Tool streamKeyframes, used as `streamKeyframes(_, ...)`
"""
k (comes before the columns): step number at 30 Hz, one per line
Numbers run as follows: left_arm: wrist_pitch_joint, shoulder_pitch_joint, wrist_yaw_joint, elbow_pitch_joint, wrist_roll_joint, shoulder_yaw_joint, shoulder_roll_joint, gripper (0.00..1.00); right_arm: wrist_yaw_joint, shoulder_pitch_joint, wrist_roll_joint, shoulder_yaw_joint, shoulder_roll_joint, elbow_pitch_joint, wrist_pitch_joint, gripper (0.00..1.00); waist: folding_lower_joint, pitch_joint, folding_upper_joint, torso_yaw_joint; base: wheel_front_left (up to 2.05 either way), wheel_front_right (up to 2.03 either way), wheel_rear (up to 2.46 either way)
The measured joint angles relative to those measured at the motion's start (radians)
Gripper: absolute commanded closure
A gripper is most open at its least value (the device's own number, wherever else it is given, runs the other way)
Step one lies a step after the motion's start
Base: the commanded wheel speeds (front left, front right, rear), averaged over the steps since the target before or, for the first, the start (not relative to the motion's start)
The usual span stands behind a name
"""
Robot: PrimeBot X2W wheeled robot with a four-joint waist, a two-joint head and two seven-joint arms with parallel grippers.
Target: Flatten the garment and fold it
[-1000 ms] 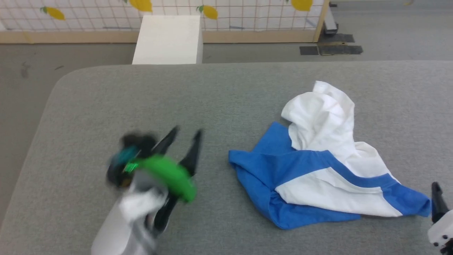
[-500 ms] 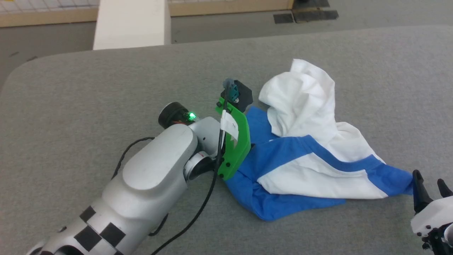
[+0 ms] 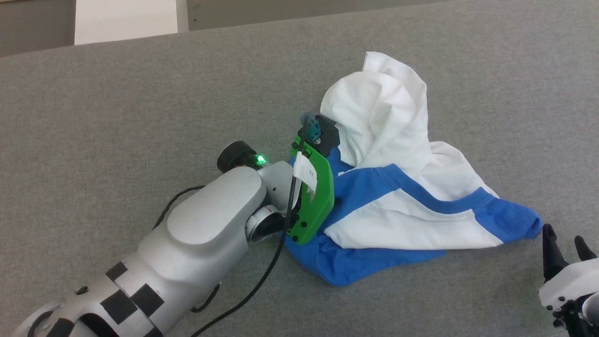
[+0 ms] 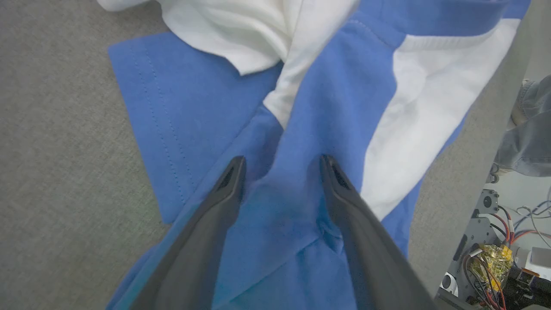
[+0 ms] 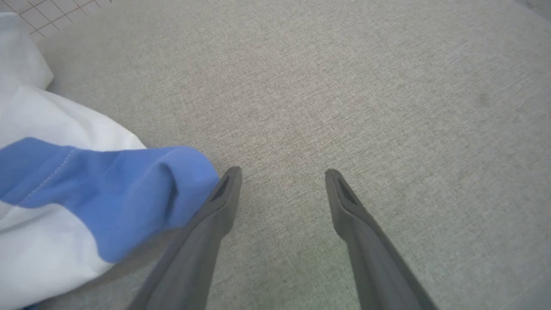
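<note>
The garment [image 3: 388,206] lies crumpled on the grey padded table [image 3: 140,93], white body bunched at the back, blue sleeves spread in front. My left arm reaches in from the lower left, its green wrist mount [image 3: 313,196] over the garment's left blue sleeve. In the left wrist view my left gripper [image 4: 282,161] points down into that blue sleeve [image 4: 335,99], jaws apart, a raised fold of blue cloth between the fingertips. My right gripper [image 3: 562,236] stands open at the lower right, just beside the other blue sleeve end [image 5: 86,189]; the left fingertip [image 5: 230,176] nearly touches it.
A white box [image 3: 126,21] stands on the floor beyond the table's far edge. In the left wrist view the table edge runs down the right side, with wiring and metal parts [image 4: 490,258] below it.
The head camera has tilted down. My left arm has swung from the table's left side to the garment and set its fingers on the left blue sleeve. The right gripper stays beside the right sleeve.
</note>
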Motion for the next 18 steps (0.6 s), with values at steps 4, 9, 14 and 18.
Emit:
streamKeyframes(4,-0.035,-0.012,0.000,0.002,-0.053,-0.014,0.002,1.00,0.000,-0.015,-0.005,0.005,0.000,0.014,-0.002,0.00,0.0000,-0.003,0.0000,0.007,0.00,0.00,0.00)
streamKeyframes(9,-0.124,-0.011,0.000,-0.022,-0.165,0.050,0.003,1.00,0.000,-0.014,-0.026,-0.005,0.000,0.026,-0.001,0.00,0.0000,-0.032,0.0000,0.026,0.00,0.00,0.00)
streamKeyframes(14,-0.257,-0.012,0.015,-0.040,-0.225,0.181,0.044,1.00,0.000,-0.008,-0.050,-0.024,0.000,0.013,0.018,0.00,0.0000,-0.069,0.0000,0.069,0.00,0.00,0.00)
streamKeyframes(18,-0.368,-0.003,0.124,0.017,-0.221,0.283,0.129,1.00,0.000,0.000,-0.055,-0.017,0.000,-0.005,0.036,0.00,0.0000,-0.100,0.0000,0.113,0.00,0.00,0.00)
